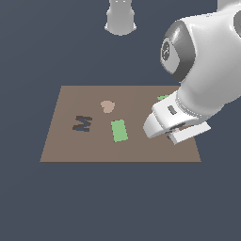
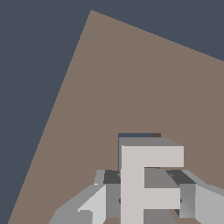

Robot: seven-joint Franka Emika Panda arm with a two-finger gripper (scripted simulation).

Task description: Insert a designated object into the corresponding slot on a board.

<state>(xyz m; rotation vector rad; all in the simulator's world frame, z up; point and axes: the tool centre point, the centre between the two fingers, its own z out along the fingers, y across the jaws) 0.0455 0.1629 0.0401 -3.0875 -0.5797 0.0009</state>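
In the wrist view my gripper [image 2: 146, 197] is shut on the whitish-grey E block [image 2: 131, 183], with one finger on each side of it. It holds the block low over the brown board [image 2: 131, 87]. A thin dark strip [image 2: 155, 135] shows at the block's far edge; I cannot tell whether it is the E-shaped slot, which is otherwise hidden under the block. In the exterior view the white hand [image 1: 172, 120] hangs over the board [image 1: 70, 141] near its right edge and hides the fingers and the slot; the block shows as a pale slab below the hand.
On the board lie a dark M shape [image 1: 82, 123], a tan heart [image 1: 108, 106] and a green rectangle [image 1: 119, 130]. A sliver of the green letter A [image 1: 163, 97] shows behind the hand. The arm's base [image 1: 121, 19] stands beyond the board.
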